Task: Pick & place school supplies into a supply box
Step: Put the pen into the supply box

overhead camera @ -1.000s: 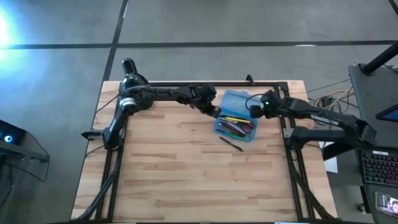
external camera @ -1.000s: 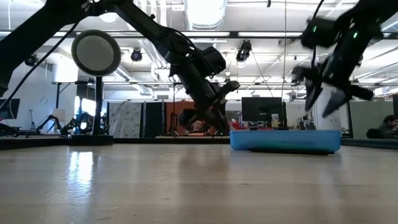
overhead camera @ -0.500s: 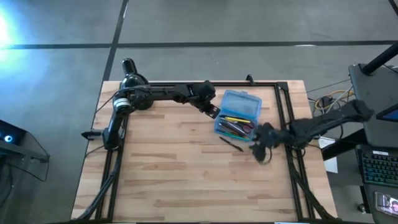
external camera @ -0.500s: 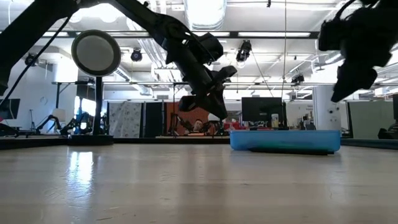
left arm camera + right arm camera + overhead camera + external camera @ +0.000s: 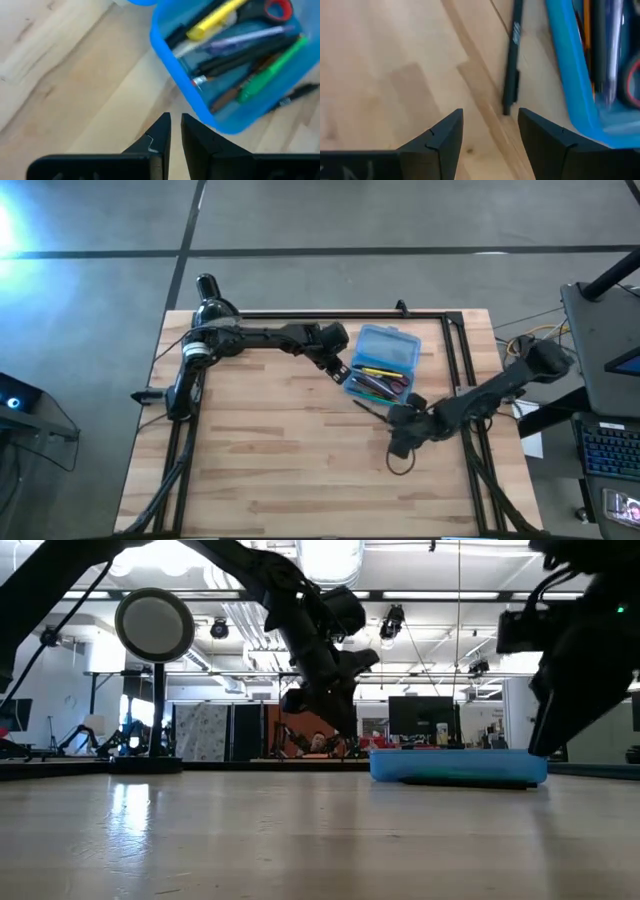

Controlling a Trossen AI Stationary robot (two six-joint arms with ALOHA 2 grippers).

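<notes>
One black pen (image 5: 370, 410) is seen from above on the table (image 5: 260, 470), just beside the open blue box (image 5: 380, 367); the right gripper (image 5: 397, 442) is held near it. In the left wrist view, the left gripper (image 5: 173, 131) is almost closed, empty, beside the box (image 5: 172, 60), where pens and scissors (image 5: 277, 9) lie. In the right wrist view, the right fingers (image 5: 442, 137) are spread apart above the pen (image 5: 512, 65).

Open lab or workshop hall: exposed ceiling ducts (image 5: 330, 562), strip lights, monitors (image 5: 420, 718), wooden workbench (image 5: 270, 450)
</notes>
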